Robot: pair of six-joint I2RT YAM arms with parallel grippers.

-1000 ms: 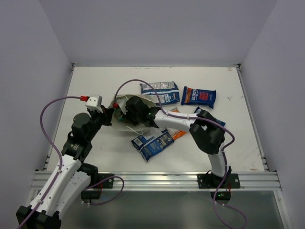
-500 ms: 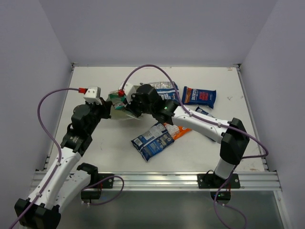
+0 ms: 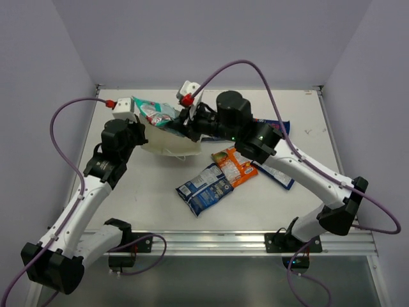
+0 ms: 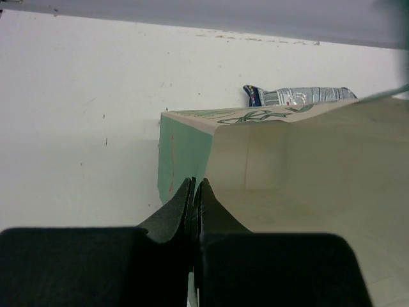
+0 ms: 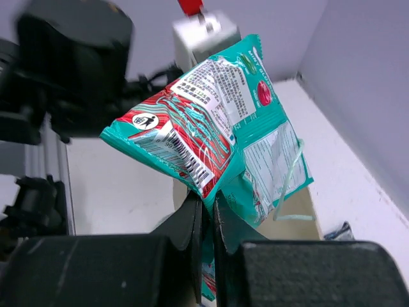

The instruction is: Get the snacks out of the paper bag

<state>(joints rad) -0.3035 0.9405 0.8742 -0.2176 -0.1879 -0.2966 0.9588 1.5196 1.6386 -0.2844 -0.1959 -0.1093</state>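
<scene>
The teal-green packet [image 5: 211, 141] hangs clamped in the right hand [image 5: 208, 204], raised just over the paper bag [image 3: 171, 144] at the tabletop's [image 3: 137, 192] far left. The left hand [image 4: 195, 192] is clenched on the bag's rim. An orange packet [image 3: 233, 165] and a blue-and-white packet [image 3: 204, 189] lie nearer, to the right.

The teal packet [image 5: 217, 141] bears red-and-white print; the paper bag [image 4: 182, 163] is pale green with cream inside.

A scuffed white table [image 3: 153, 199] sits between pale grey walls [image 3: 211, 45].
</scene>
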